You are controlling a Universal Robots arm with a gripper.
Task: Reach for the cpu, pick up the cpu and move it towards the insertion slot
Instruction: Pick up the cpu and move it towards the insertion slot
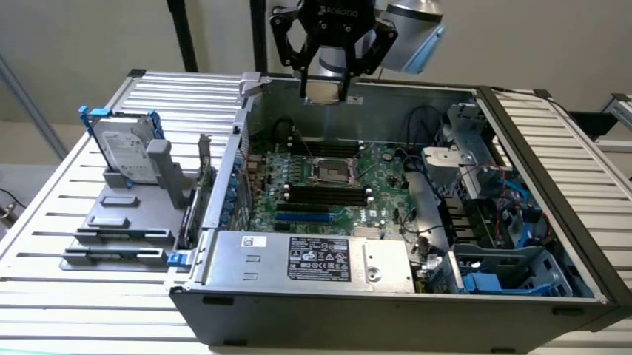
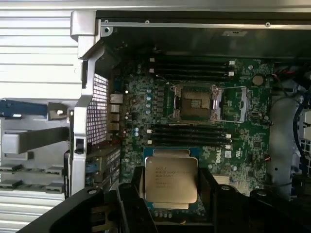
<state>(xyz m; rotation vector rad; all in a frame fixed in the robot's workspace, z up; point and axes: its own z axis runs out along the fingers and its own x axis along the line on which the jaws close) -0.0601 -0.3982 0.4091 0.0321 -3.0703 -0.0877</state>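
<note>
My gripper (image 1: pixel 326 95) hangs above the motherboard in the open computer case, shut on the cpu (image 1: pixel 325 90), a small flat square chip held between the two black fingers. In the wrist view the cpu (image 2: pixel 171 179) shows its silvery-grey printed top, pinched at its sides by the fingers (image 2: pixel 209 187). The insertion slot (image 1: pixel 329 171), a square socket with a shiny metal frame and dark centre, lies on the green motherboard below the gripper. In the wrist view the slot (image 2: pixel 194 103) sits beyond the held chip, apart from it.
Long black memory slots (image 1: pixel 323 194) flank the socket. A silver hard drive (image 1: pixel 126 151) stands upright on the grey tray at the exterior view's left. The power supply (image 1: pixel 308 259) fills the case's near side; cables and blue bays (image 1: pixel 493 222) crowd the exterior view's right.
</note>
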